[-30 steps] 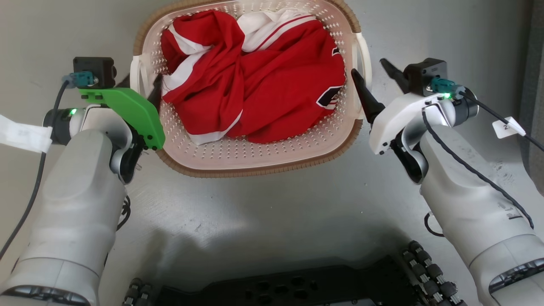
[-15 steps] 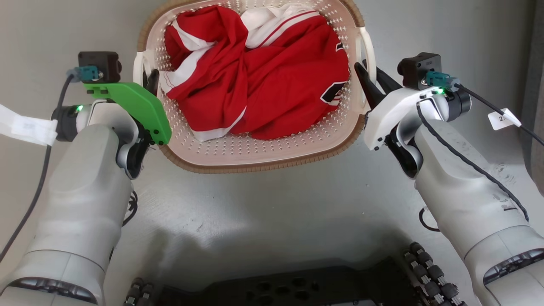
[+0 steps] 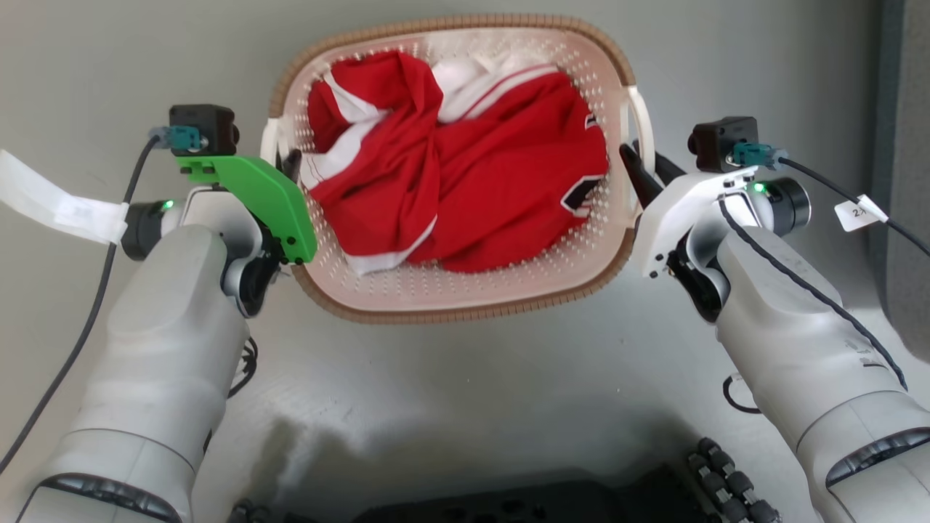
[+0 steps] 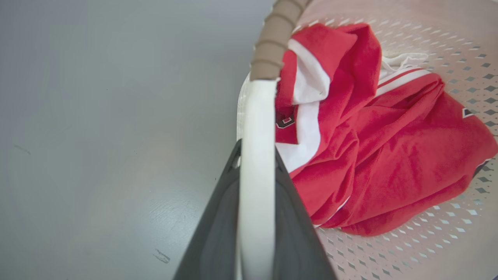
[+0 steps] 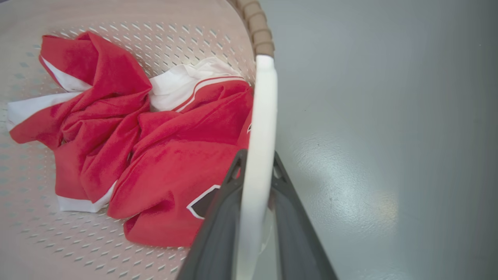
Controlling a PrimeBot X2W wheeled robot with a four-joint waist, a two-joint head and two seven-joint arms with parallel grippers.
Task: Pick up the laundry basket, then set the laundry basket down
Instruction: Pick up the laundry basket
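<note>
The laundry basket [image 3: 450, 314], cream with perforated walls and a brown woven-look rim, sits between my two arms over the grey floor. A crumpled red and white garment [image 3: 465, 189] lies inside it. My left gripper [image 3: 287, 163] is shut on the basket's white left handle [image 4: 256, 116], with one dark finger on each side of the handle. My right gripper [image 3: 643, 163] is shut the same way on the white right handle [image 5: 262, 101]. In the wrist views my left gripper [image 4: 256, 149] and right gripper [image 5: 257, 157] both straddle the handle bars.
Grey floor [image 3: 472, 407] surrounds the basket on all sides. My dark wheeled base [image 3: 508, 505] lies along the bottom edge of the head view. A darker grey upright surface [image 3: 904, 145] runs down the far right.
One second ago my right gripper stood open beside the right handle. Both grippers then moved onto the handles and shut on them. The head view has shifted, so the camera moved.
</note>
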